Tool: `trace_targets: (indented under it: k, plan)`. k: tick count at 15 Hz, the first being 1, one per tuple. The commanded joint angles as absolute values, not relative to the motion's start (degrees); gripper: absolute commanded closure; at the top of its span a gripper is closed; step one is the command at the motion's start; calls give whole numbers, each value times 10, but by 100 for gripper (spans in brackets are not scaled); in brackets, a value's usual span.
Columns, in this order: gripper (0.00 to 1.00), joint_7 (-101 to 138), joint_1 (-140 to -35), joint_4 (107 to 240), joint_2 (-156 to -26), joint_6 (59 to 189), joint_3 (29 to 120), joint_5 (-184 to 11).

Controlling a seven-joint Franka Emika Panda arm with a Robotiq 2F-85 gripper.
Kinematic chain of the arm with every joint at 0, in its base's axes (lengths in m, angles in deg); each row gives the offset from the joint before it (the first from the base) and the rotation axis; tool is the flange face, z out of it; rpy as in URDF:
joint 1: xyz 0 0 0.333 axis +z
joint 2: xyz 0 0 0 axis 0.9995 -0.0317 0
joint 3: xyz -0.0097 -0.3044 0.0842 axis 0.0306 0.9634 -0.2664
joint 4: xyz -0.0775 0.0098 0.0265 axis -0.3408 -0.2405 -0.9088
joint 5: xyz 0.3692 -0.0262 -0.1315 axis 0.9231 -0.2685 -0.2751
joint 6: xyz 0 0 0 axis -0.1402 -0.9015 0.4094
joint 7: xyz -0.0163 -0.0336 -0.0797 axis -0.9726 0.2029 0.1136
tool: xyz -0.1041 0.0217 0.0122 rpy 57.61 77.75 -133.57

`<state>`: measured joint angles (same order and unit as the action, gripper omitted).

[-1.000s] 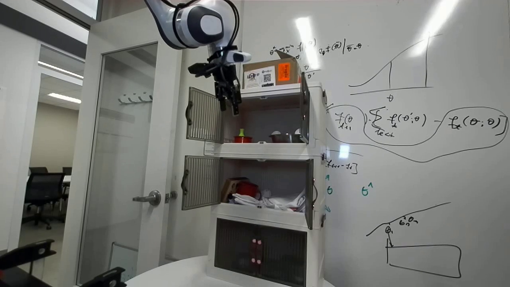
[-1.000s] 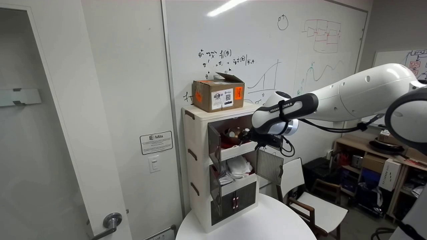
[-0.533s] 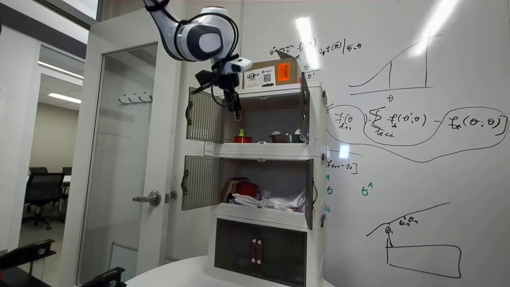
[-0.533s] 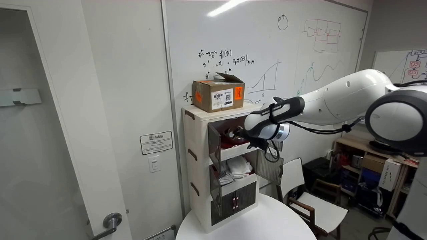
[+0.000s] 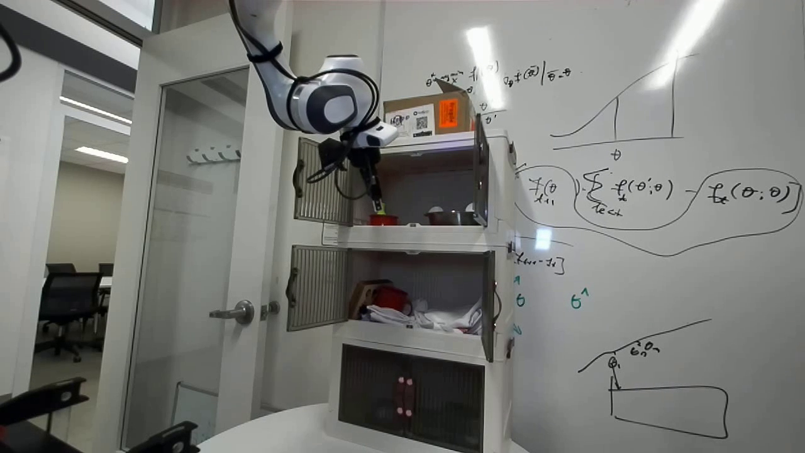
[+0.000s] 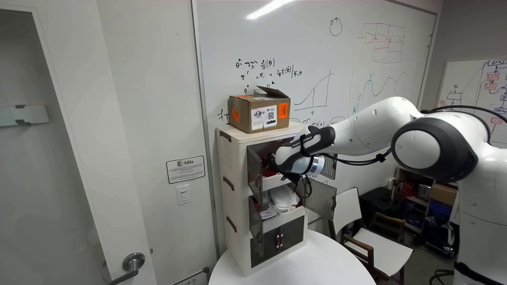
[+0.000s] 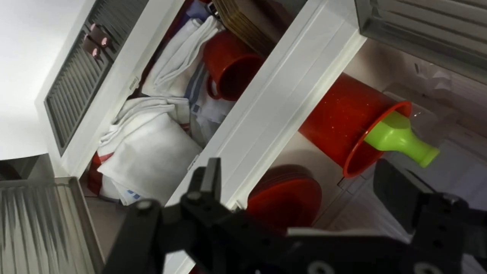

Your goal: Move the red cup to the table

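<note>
Red cup [image 7: 342, 121], upright, in the top compartment [image 5: 427, 182] of the white cabinet [image 6: 237, 198], green bottle [image 7: 393, 133] inside.
Jaws spread wide, holding nothing, near the cup; contact cannot be told. Red dishes [image 7: 293, 201] beside the cup. Middle compartment [image 5: 434, 274]: red mug [image 7: 228, 57], white cloths [image 7: 152, 152]. Cabinet stands on the white table [image 6: 328, 261].

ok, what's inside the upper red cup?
A green bottle-shaped thing, its neck poking out past the rim of the red cup. Its lower end and the cup's bottom are hidden by the cup's wall, so can't tell whether anything else is in there.
</note>
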<state>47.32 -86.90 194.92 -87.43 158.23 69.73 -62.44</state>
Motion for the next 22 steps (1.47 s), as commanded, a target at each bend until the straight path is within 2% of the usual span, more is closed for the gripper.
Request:
trace_targets:
  k: [1, 21, 22]
  plan:
    - [0, 494, -862, 1881, -925, 1594, 698, -607]
    - [0, 547, -830, 1733, -1045, 1595, 722, -627]
    - [3, 549, -830, 1727, -1049, 1595, 724, -627]
